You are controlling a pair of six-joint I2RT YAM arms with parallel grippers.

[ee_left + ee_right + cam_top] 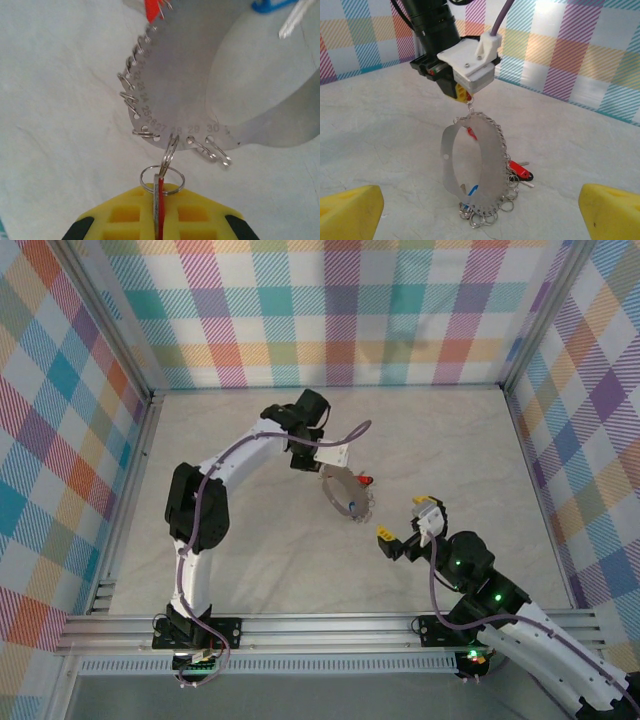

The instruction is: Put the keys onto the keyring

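So the left gripper (464,94) pinches a red key (160,200) hooked onto the keyring (185,65), the right gripper (408,519) sits wide open near right, probably staying idle next.

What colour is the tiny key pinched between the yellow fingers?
Red: the small plastic-headed key in the left gripper, clearest in the left wrist view.
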